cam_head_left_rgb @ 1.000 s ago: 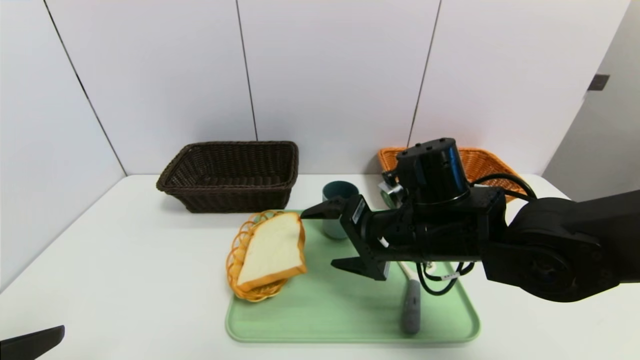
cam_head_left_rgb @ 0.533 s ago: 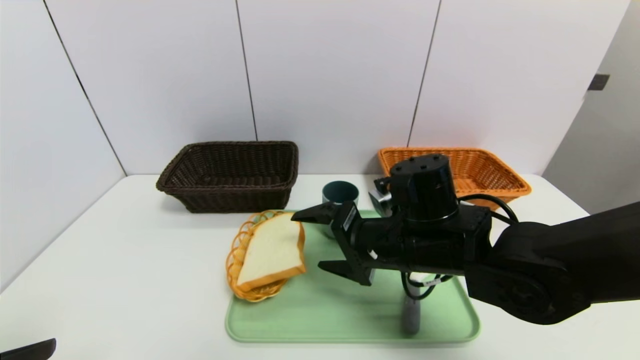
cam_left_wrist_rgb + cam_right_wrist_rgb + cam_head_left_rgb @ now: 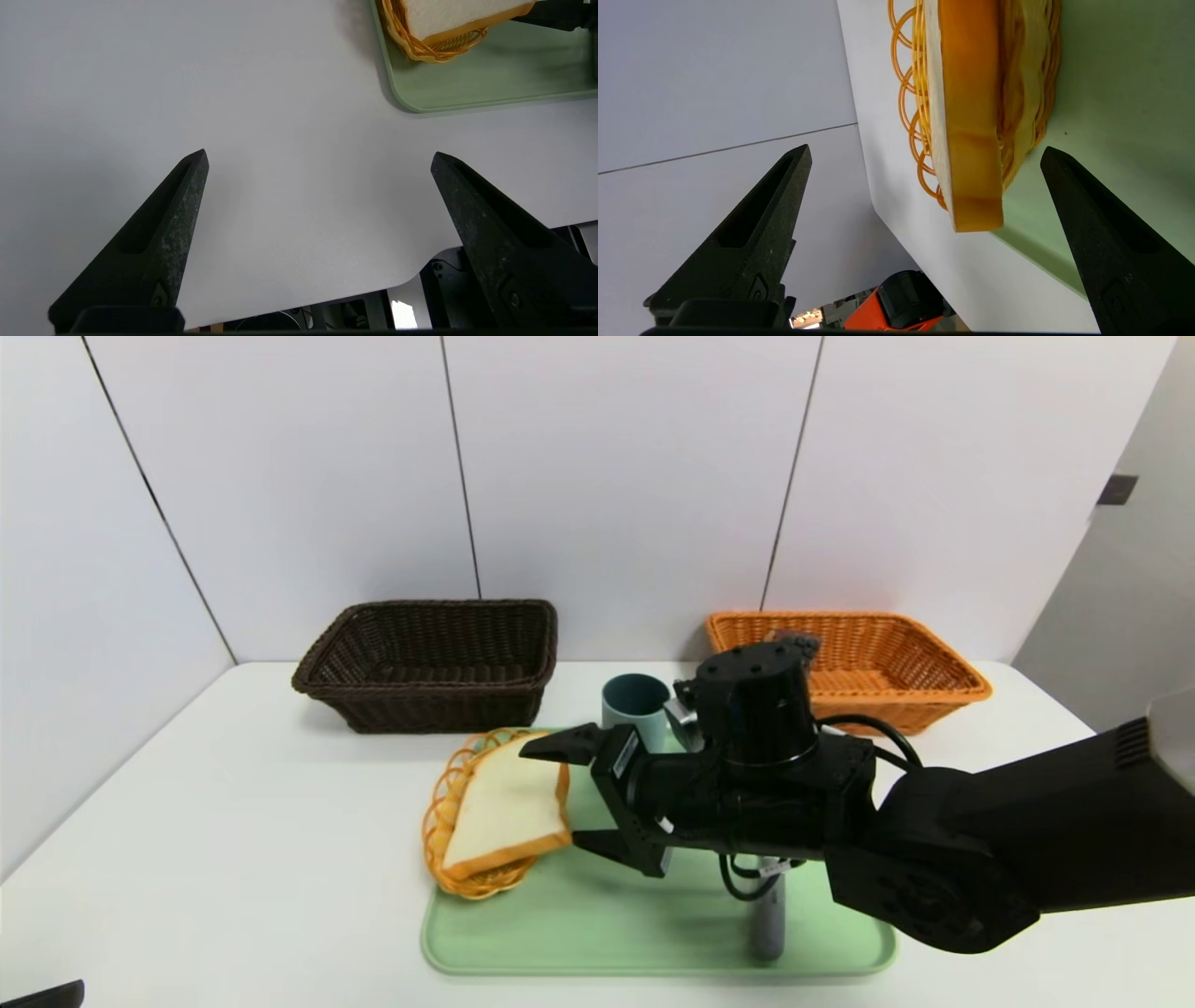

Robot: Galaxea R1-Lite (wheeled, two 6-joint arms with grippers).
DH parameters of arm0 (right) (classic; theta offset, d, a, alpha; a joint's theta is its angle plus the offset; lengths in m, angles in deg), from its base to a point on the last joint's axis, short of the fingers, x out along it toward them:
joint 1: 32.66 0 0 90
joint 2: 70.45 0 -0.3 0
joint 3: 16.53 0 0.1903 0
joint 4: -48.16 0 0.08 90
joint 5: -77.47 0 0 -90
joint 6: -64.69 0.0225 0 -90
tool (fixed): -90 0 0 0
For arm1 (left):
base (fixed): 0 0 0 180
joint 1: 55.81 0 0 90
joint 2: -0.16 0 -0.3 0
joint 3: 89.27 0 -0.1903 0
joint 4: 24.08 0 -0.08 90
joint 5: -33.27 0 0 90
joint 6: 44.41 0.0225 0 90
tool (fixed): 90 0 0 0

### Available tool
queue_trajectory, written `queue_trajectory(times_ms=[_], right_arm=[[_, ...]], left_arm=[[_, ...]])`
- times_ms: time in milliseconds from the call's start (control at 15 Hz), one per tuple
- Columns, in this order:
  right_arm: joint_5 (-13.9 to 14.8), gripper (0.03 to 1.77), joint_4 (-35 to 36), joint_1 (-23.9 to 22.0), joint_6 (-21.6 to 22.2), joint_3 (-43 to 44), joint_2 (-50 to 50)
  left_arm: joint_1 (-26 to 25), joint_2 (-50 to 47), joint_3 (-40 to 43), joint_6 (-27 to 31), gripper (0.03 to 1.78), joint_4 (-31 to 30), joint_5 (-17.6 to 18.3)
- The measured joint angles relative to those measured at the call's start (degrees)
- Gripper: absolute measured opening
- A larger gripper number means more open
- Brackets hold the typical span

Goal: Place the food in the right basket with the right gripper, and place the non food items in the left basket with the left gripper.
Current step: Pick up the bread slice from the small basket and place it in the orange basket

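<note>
The slice of bread (image 3: pixel 509 807) lies in a small round wicker basket (image 3: pixel 446 821) at the left end of the green tray (image 3: pixel 597 933), and the right tool (image 3: pixel 586 803) is held wide open just beside it, so the food-picking step is judged to be in hand. Next, the crust edge should be closed on gently and the bread carried to the orange basket (image 3: pixel 845 663). The left tool (image 3: pixel 317 186) is held open over the bare bench (image 3: pixel 233 859), well apart.
</note>
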Motion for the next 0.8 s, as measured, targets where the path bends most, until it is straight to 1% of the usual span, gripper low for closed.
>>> queue_trajectory(times_ms=[267,733,800], right_arm=[[-0.04,1.69,4.35,0.13,0.37,0.78,-1.83],[-0.06,1.70,4.52,0.13,1.29,1.60,-2.78],[-0.04,1.61,4.46,0.16,1.27,1.62,-2.82]], left_arm=[[0.00,-0.06,0.00,0.00,1.69,-0.02,0.02],[0.00,0.35,0.17,0.10,1.69,-0.15,-0.01],[0.00,0.41,0.17,0.10,1.69,-0.15,0.02]])
